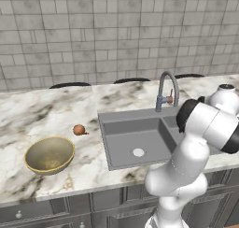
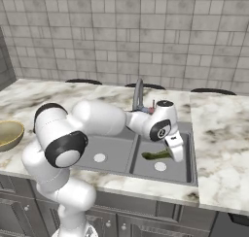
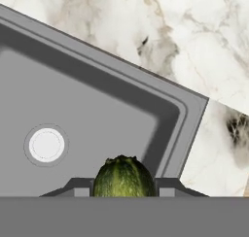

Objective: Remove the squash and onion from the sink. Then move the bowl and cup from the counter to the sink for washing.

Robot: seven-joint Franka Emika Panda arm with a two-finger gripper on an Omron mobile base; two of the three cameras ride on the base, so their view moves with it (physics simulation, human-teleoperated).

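overhead, gripper [image 3: 124,191] clamps the squash [image 3: 124,177] above the grey sink [image 3: 97,105], marble counter [image 3: 194,37] around.

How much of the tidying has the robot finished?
Done: the onion lies on the counter. In hand: the gripper holds the squash over the sink. Left: setting it down, then putting the bowl and the cup into the sink.

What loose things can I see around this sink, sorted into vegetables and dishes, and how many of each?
Vegetables: 2, the squash held in the gripper over the sink, and the onion on the counter.
Dishes: 1, the bowl on the counter.
Total: 3
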